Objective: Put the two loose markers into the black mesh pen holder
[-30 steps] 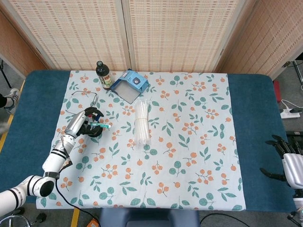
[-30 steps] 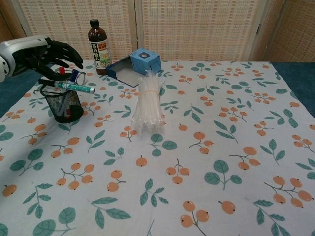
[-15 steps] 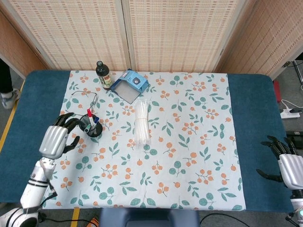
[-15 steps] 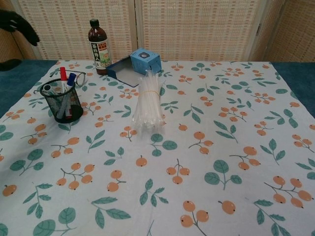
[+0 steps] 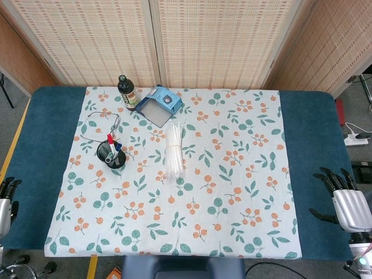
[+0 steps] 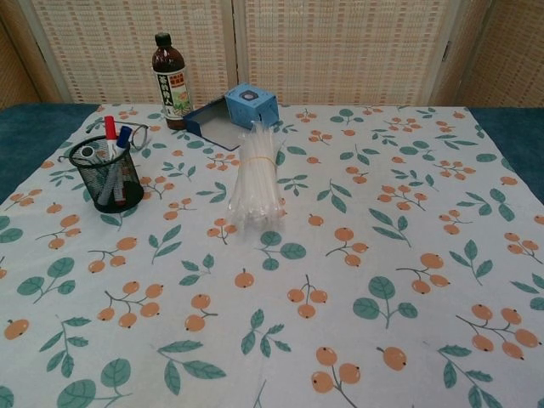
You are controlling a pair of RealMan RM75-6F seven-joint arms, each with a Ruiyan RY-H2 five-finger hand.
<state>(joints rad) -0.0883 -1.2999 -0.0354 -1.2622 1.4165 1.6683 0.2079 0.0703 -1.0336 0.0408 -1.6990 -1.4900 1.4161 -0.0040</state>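
Observation:
The black mesh pen holder [image 5: 113,157] [image 6: 108,175] stands upright on the left of the floral cloth. A red-capped marker [image 6: 109,129] and a blue-capped marker [image 6: 123,136] stick up out of it, with a third pen lying lower inside. My left hand [image 5: 5,199] is at the table's front left corner, fingers spread and empty, far from the holder. My right hand [image 5: 345,203] is off the table's front right corner, fingers apart, holding nothing. The chest view shows neither hand.
A dark bottle [image 5: 127,92] [image 6: 170,81] and an opened blue box [image 5: 161,104] [image 6: 239,107] stand at the back. Glasses [image 5: 100,122] lie behind the holder. A bundle of clear straws [image 5: 174,151] [image 6: 257,177] lies mid-table.
My left hand released a marker into the holder, then drew back to the front left corner. The markers now stand in the holder. My right hand shifted slightly.

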